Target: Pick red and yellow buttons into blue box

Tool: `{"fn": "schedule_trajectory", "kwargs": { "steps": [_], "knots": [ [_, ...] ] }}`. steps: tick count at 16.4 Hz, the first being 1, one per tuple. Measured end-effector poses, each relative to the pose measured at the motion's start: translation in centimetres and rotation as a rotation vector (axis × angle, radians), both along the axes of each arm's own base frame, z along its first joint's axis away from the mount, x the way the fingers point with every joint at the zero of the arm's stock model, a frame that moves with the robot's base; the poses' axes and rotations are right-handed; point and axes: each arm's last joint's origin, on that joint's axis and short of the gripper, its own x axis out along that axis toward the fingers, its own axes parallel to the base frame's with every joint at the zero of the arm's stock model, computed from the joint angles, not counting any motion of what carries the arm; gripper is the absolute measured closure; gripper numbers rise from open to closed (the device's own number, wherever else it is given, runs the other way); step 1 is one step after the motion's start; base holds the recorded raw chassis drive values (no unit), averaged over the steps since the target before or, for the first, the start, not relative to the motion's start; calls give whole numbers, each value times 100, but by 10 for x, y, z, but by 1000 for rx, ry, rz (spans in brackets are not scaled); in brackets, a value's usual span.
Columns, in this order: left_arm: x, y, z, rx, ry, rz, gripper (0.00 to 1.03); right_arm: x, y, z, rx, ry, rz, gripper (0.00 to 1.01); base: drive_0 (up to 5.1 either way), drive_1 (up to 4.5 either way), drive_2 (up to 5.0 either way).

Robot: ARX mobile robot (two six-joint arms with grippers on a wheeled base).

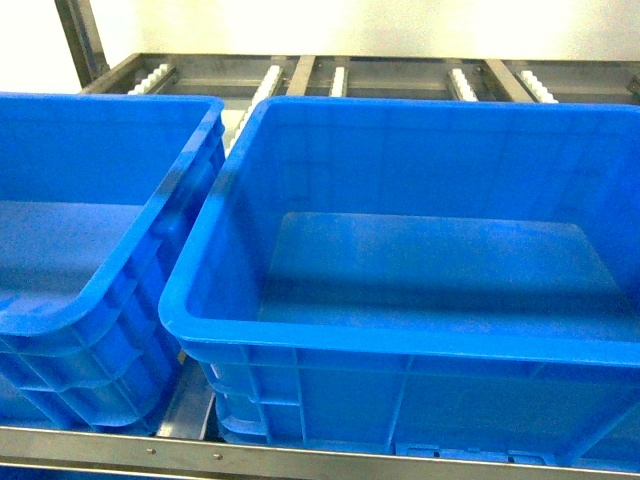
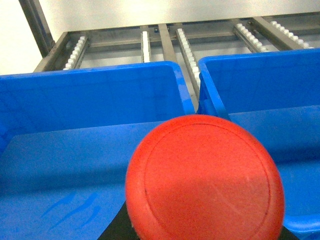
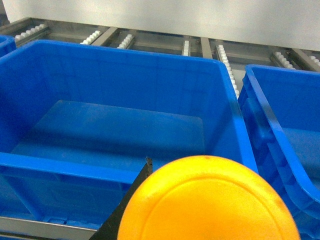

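Red button fills L wrist view, yellow button R wrist view; likely both held, fingers unseen, can't tell. Blue box empty; both drops left.

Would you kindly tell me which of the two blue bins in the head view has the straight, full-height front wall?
Both; the left bin has a straight front rim too, with a rounded corner.

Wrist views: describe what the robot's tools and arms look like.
Hardly anything shows. The red cap and the yellow cap fill the foregrounds. Beside the yellow one rises a black angular piece with a pointed tip; under the red one lies a black sliver. Whether these are tool or switch body is unclear. No cables, markings or arms show.
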Motion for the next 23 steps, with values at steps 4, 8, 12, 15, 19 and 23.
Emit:
{"fn": "schedule_trajectory", "kwargs": {
  "steps": [4, 8, 12, 15, 19, 23],
  "knots": [
    [0, 0, 0, 0, 0, 0, 79, 22, 5, 9, -30, -39, 56, 75, 0, 0, 0],
    [0, 0, 0, 0, 0, 0, 79, 65, 14, 43, -55, -114, 101, 75, 0, 0, 0],
    [0, 0, 0, 0, 0, 0, 79, 232, 32, 40, -208, 313, 213, 75, 0, 0, 0],
    [0, 0, 0, 0, 0, 0, 79, 262, 31, 8, -236, 563, 273, 75, 0, 0, 0],
    [0, 0, 0, 0, 1, 0, 79, 267, 30, -17, -363, 619, 269, 75, 0, 0, 0],
    [0, 0, 0, 0, 1, 0, 79, 257, 27, -10, -368, 501, 288, 35, 0, 0, 0]
  ]
}}
